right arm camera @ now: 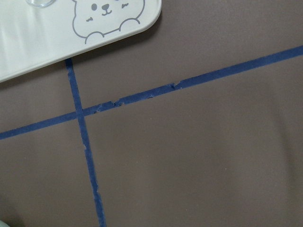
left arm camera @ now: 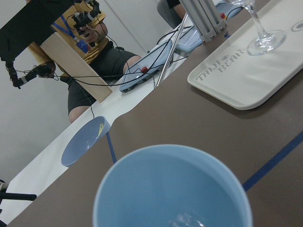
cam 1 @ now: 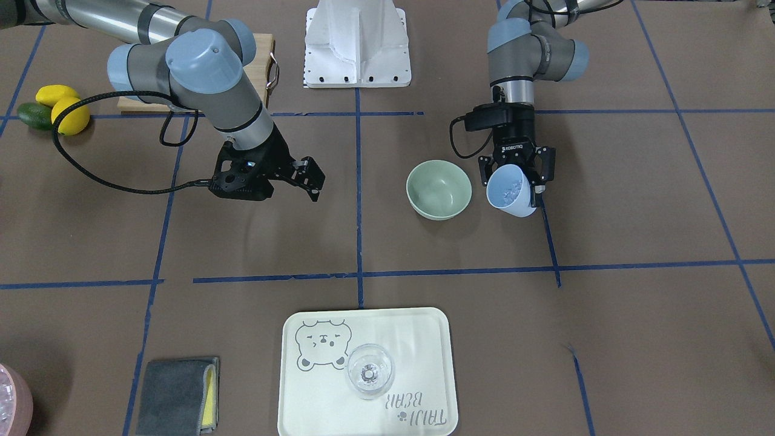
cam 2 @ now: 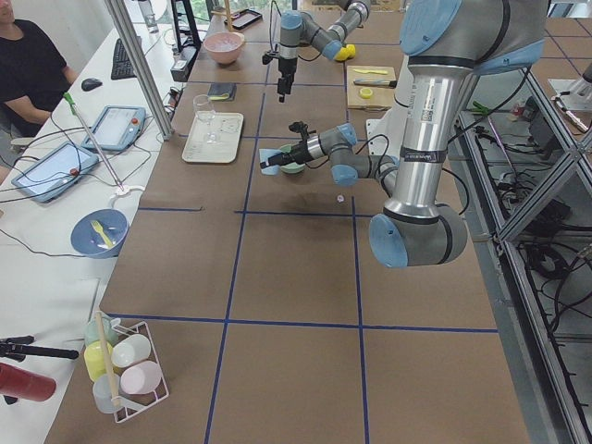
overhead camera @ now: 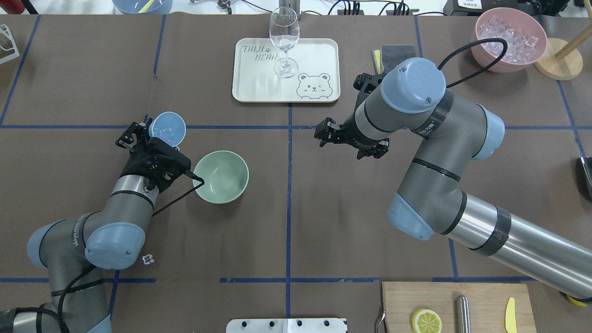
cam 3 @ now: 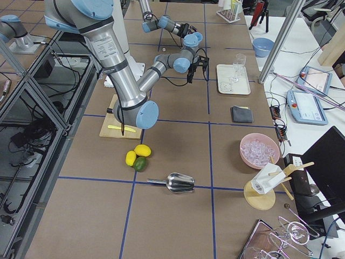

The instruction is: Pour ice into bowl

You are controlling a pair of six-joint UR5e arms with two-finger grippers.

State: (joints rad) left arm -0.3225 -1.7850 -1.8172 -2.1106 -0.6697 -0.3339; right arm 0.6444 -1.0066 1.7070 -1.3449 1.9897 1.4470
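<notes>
Left gripper (cam 1: pixel 513 179) clamped on blue cup (cam 1: pixel 516 206) sides, tilted, ice (cam 1: pixel 511 189) inside, just left of green bowl (cam 1: pixel 438 189) on desk (cam 1: pixel 424 254); right gripper (cam 1: pixel 311 178) apart, empty. Ice looks loose, slippery, light; hold cup mid-wall

Ice: a few small clear, glassy pieces (cam 1: pixel 513 191) gathered low inside a tilted light blue cup (cam 1: pixel 514 207), just beside the bowl.
Bowl: round, pale sage-green, smooth (cam 1: pixel 439 189); stands upright on the brown worktop (cam 1: pixel 636 200), mouth up, wider than the cup.
</notes>
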